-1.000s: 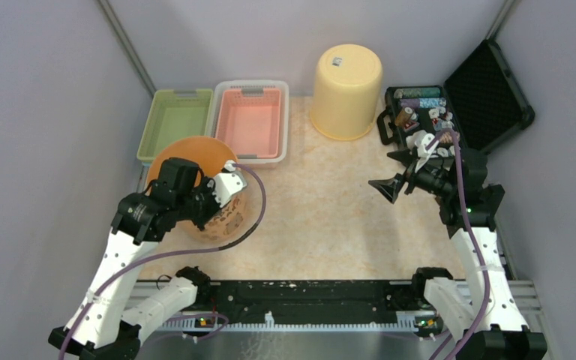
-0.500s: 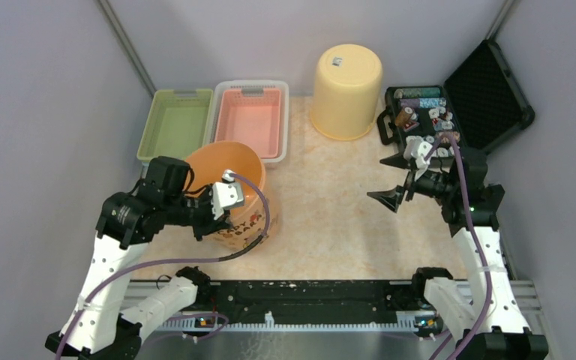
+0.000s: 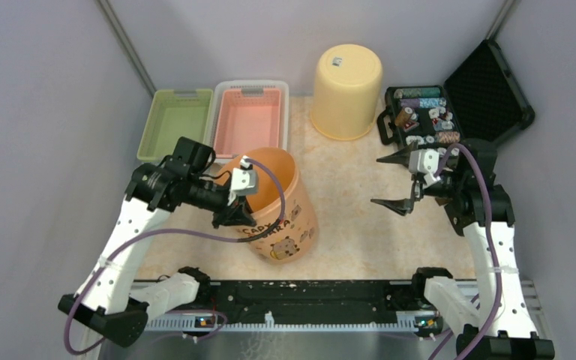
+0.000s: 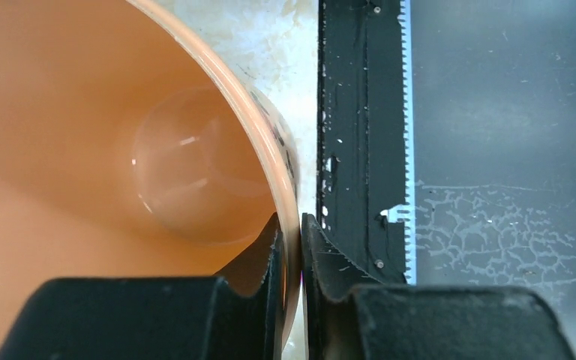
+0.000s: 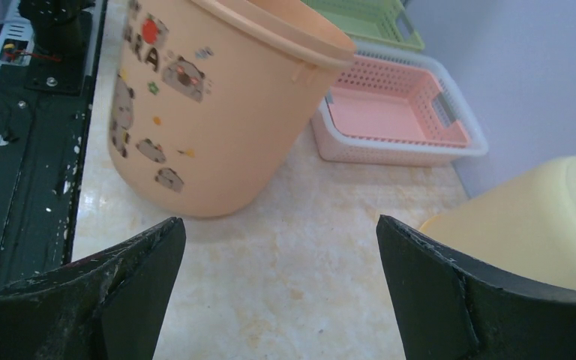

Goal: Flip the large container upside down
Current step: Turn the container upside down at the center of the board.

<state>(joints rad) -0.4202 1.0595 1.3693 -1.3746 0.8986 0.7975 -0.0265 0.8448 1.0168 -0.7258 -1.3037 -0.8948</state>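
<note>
The large container (image 3: pixel 286 225) is an orange bucket with cartoon stickers. It sits mouth up and slightly tilted on the table, left of centre. My left gripper (image 3: pixel 234 214) is shut on its near-left rim, one finger inside and one outside. In the left wrist view the rim runs between the jaws of the left gripper (image 4: pixel 291 232), with the container's inside (image 4: pixel 82 150) filling the left. My right gripper (image 3: pixel 379 181) hangs open and empty well to the right. In its wrist view the container (image 5: pixel 210 112) stands beyond the wide-open right gripper (image 5: pixel 277 225).
A yellow bucket (image 3: pixel 345 90) stands upside down at the back, also at the right edge of the right wrist view (image 5: pixel 540 217). A pink basket (image 3: pixel 251 124) and a green basket (image 3: pixel 174 120) lie at the back left. An open black case (image 3: pixel 487 94) of small items sits back right.
My left arm has carried the orange container rightward from beside the green basket toward the table's middle. The right gripper has turned its fingers and drawn back slightly, still open.
</note>
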